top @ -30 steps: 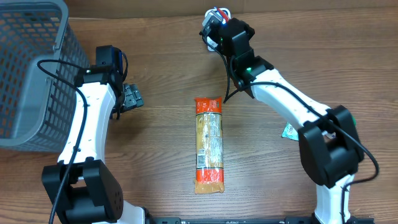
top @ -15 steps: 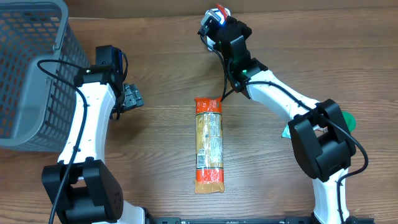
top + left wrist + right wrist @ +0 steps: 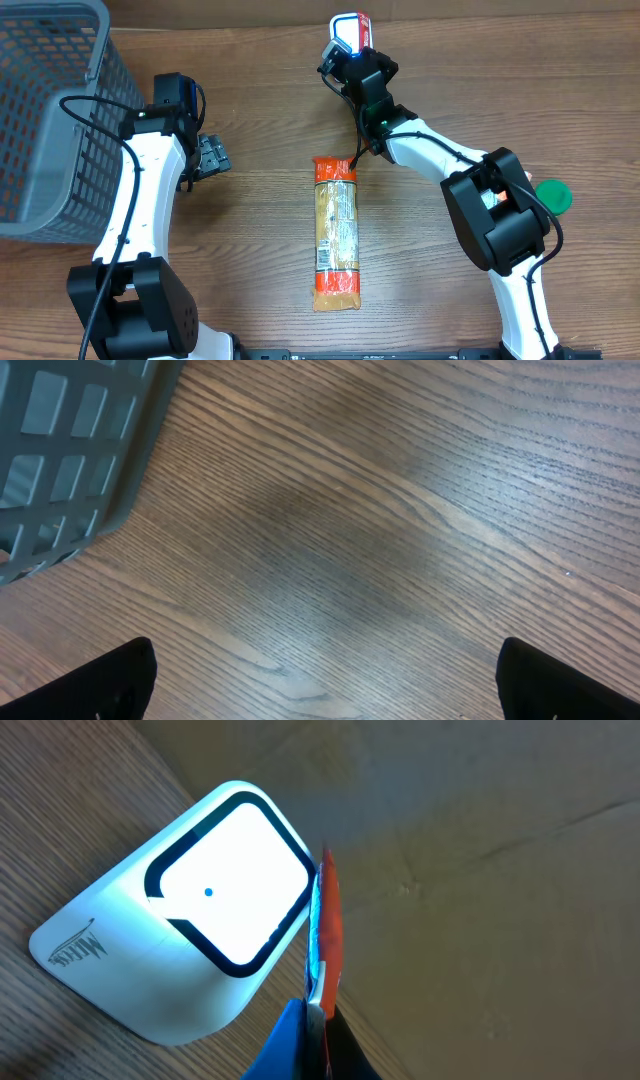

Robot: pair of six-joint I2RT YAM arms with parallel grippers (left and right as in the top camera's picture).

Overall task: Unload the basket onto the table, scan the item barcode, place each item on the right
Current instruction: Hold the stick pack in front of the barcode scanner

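My right gripper was clamped shut on a thin flat red-and-blue packet, pinching it at its lower, blue end. From the wrist camera I saw the packet edge-on. Its long axis ran straight out from my gripper, with the red end pointing away from me. That red end stood just beside the right rim of the lit window on the white wedge-shaped plastic scanner. I could not tell whether it touched the scanner's casing. From overhead, the packet showed as a red strip at the scanner's right side, beyond my fingertips.

On the near side of the scanner, well apart from it, a long clear food packet with orange ends lay flat on the wooden counter. Its long axis ran toward and away from the scanner. My left gripper hung over bare counter to the left of the scanner and nearer than it, spread wide and holding nothing. A grey plastic mesh basket stood farther left again. A small round green object sat well off to the scanner's right, beside my right arm.
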